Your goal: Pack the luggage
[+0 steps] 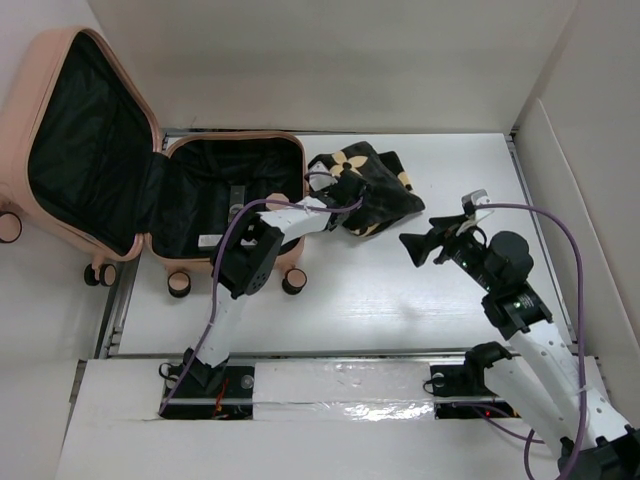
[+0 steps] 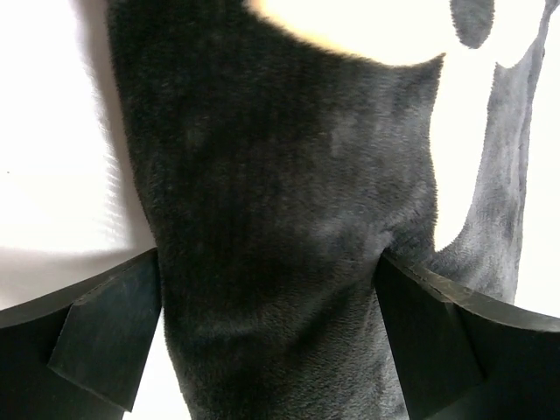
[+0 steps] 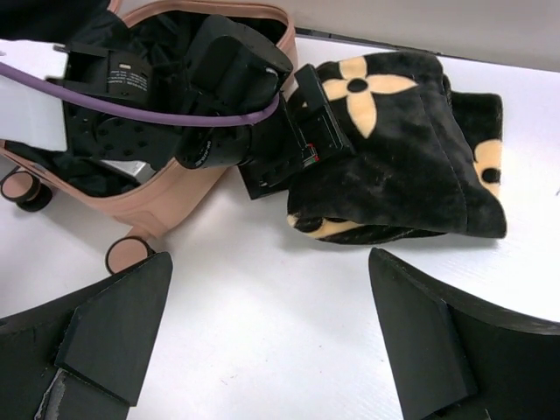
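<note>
Luggage [image 1: 18,140] lies open at the left end of the bench [image 1: 400,310], lid raised on its left side, black lining exposed. A folded black blanket [image 1: 385,180] with tan flower motifs lies just beside the luggage's right wall. Left arm [image 1: 245,265] reaches across the luggage's near right corner; its jaws are spread, with a fold of the blanket between them. Right arm [image 1: 510,290] stands well to the right of the luggage, jaws spread above bare bench.
</note>
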You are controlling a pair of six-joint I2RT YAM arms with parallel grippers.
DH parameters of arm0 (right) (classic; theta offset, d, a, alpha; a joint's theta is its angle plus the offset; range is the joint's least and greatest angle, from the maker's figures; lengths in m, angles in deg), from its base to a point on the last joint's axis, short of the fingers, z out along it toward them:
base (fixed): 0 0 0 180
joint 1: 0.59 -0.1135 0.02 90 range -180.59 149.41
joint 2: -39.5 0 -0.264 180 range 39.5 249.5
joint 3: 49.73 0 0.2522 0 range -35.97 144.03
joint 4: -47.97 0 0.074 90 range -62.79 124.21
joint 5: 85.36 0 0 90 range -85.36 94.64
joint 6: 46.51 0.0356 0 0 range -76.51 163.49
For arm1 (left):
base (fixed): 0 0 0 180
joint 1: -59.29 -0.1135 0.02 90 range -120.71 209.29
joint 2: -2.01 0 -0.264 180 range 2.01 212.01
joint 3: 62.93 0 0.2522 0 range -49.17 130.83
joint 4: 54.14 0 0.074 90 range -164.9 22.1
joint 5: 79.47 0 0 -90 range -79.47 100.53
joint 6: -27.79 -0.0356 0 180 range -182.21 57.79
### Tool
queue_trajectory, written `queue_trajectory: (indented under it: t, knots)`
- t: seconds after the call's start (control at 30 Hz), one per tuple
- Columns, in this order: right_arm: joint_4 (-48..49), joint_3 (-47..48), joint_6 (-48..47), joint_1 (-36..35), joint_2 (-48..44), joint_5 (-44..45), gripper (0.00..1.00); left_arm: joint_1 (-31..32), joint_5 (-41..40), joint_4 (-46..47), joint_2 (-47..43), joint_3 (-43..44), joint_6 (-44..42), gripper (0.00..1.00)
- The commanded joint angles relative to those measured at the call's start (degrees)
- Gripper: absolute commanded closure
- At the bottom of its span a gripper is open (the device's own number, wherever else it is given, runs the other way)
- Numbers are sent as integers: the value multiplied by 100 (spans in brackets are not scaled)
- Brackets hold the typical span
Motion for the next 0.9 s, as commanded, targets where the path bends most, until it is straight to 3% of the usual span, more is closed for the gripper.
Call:
queue_trajectory:
  t: [0.0, 0.07, 0.1, 0.2, 0.4, 0.6, 0.87]
  knots:
    - [58, 76, -117, -101, -85, -131, 0, -179, -110, -172, 245, 9, 555, 6]
    - [50, 76, -117, -101, -164, -122, 0, -179, -189, -39, 272, -96, 564, 16]
    - [50, 76, -108, -101, -199, -122, 0, -179, -207, 162, 290, -132, 538, 49]
    - [32, 111, -73, -154, -348, -96, 1, -241, -102, 803, 229, -255, 109, 100]
    - [76, 190, -55, -154, -358, -34, 1, 65, -101, 1289, -279, 88, -1219, 100]
    - [50, 313, 59, -154, -410, 194, 1, 146, 565, 2264, -1265, -458, -1904, 100]
    - [-3, 471, 121, -101, -428, 379, 1, -205, 1841, 1132, -1494, 1596, -3196, 100]
